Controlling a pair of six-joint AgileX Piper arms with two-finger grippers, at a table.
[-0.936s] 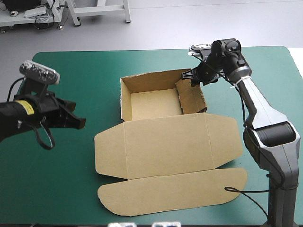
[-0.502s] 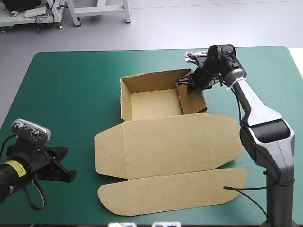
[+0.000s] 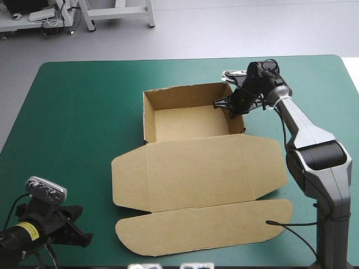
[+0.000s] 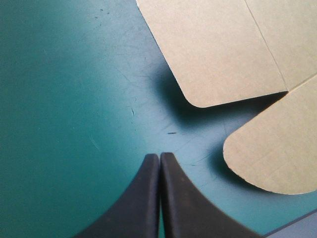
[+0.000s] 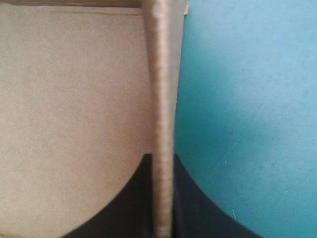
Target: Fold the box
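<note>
The right pincer [image 3: 231,107] clamps the right wall of the box [image 3: 196,168], which seems upright. The left pincer [image 4: 159,157], fingers together, hangs near the lid's rounded corners.

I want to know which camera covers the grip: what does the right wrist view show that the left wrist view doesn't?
Only the right wrist view: the right gripper shut on the box at its upright side wall, seen edge-on, with the box's inside on one side of it.
Only the left wrist view: the left gripper, shut and empty, with the rounded corners of the flat flaps ahead of it.
Both: brown board and the teal-green cover.
</note>
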